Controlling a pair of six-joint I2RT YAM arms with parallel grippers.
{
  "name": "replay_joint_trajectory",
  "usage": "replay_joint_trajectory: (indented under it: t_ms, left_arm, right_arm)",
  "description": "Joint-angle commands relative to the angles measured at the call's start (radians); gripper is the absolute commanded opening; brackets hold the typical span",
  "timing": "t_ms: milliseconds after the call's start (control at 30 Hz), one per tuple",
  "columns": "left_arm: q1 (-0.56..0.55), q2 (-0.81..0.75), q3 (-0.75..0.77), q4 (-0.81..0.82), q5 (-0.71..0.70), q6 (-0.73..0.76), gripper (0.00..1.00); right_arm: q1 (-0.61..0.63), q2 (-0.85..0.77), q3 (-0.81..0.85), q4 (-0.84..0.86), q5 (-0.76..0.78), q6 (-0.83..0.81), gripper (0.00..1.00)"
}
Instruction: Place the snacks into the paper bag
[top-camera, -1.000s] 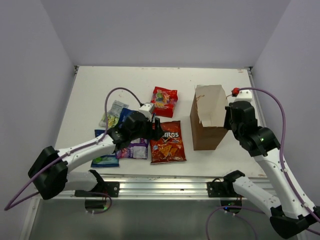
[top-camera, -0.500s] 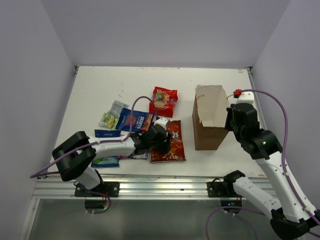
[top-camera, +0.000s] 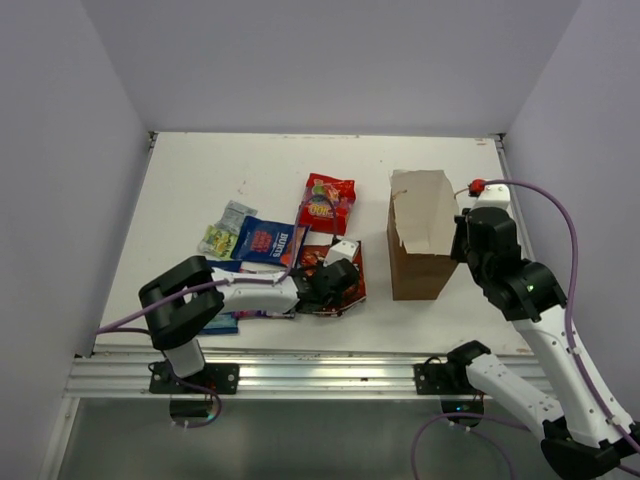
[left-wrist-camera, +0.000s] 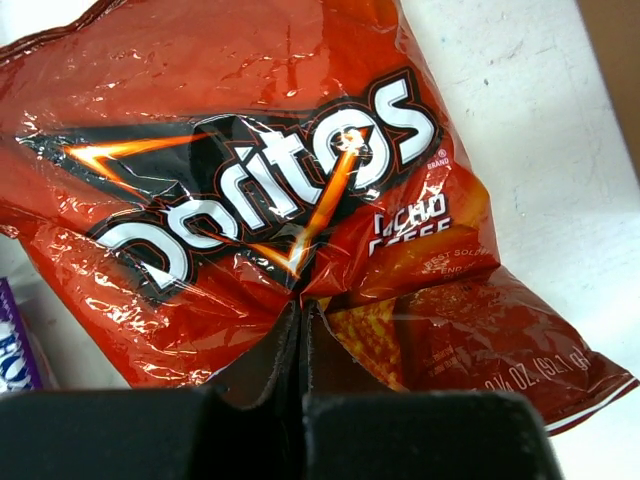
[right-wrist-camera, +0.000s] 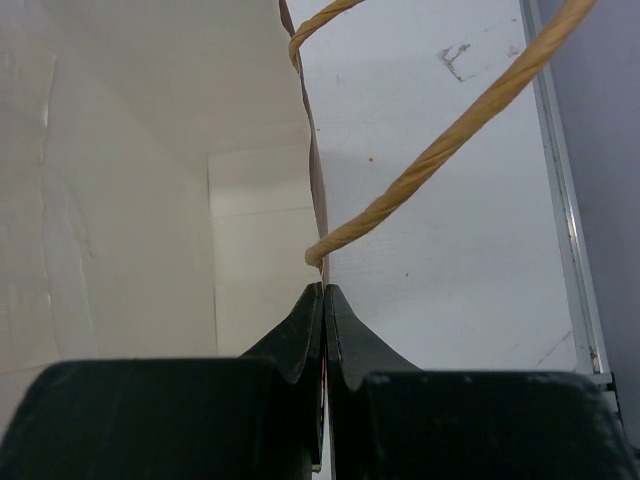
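Our left pincer (left-wrist-camera: 302, 318) is pinched shut on a fold of the Doritos bag (left-wrist-camera: 250, 170), which lies flat just left of the paper bag (top-camera: 415, 262). Our right pincer (right-wrist-camera: 322, 300) clamps that bag's rim. We judge the slick foil could slip free on lifting.

I observed even, diffuse overhead lighting in the top view: the table (top-camera: 200, 170) was bright, shadows short and soft. White glare streaked the red Doritos bag (left-wrist-camera: 250, 150). The left gripper (left-wrist-camera: 302, 315) and right gripper (right-wrist-camera: 323, 295) rendered dark and slightly defocused.
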Motion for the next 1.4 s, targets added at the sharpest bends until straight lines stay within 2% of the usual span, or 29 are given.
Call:
replay_joint_trajectory:
  t_ms: [0,133,233,367,567,667,700,767,833,1000,1167,1267,1367]
  left_arm:
    - [-0.026,-0.02,0.036,-0.122,-0.078,-0.007,0.0]
    - [-0.034,-0.093,0.181,-0.244,-0.153,0.018,0.0]
    - [-0.034,-0.165,0.305,-0.278,-0.237,0.068,0.0]
    - [-0.034,-0.23,0.477,-0.252,-0.318,0.202,0.0]
    - [-0.034,-0.17,0.786,-0.131,-0.382,0.433,0.0]
    - [-0.034,-0.146,0.888,-0.033,-0.3,0.49,0.0]
    - [-0.034,-0.121,0.916,-0.019,-0.231,0.495,0.0]
    - [-0.034,-0.072,1.016,-0.019,-0.165,0.477,0.0]
    - [-0.034,-0.048,1.074,-0.005,-0.037,0.457,0.0]
    - [-0.034,-0.064,1.022,0.165,0.243,0.366,0.0]
    - [-0.032,-0.098,0.979,0.19,0.313,0.212,0.0]
    - [-0.031,-0.156,0.851,0.28,0.351,0.146,0.0]
    - [-0.025,-0.182,0.763,0.296,0.342,0.098,0.0]
  right_arm:
    - [0.003,-0.004,-0.001,0.042,0.002,-0.01,0.0]
    - [0.003,-0.004,-0.001,0.044,0.0,-0.01,0.0]
    - [0.003,-0.009,-0.001,0.044,0.0,-0.01,0.0]
    - [0.003,-0.009,-0.003,0.044,-0.006,-0.01,0.0]
    - [0.003,-0.006,-0.006,0.048,-0.015,-0.01,0.0]
    - [0.003,-0.006,-0.006,0.048,-0.018,-0.012,0.0]
    - [0.004,-0.006,-0.007,0.048,-0.019,-0.012,0.0]
    - [0.003,-0.004,-0.007,0.048,-0.018,-0.012,0.0]
    - [0.004,-0.003,-0.009,0.05,-0.02,-0.012,0.0]
    - [0.003,-0.004,-0.01,0.048,-0.016,-0.012,0.0]
    - [0.003,-0.007,-0.013,0.048,-0.009,-0.012,0.0]
    - [0.003,-0.009,-0.012,0.05,-0.006,-0.012,0.0]
    - [0.003,-0.014,-0.013,0.047,-0.004,-0.01,0.0]
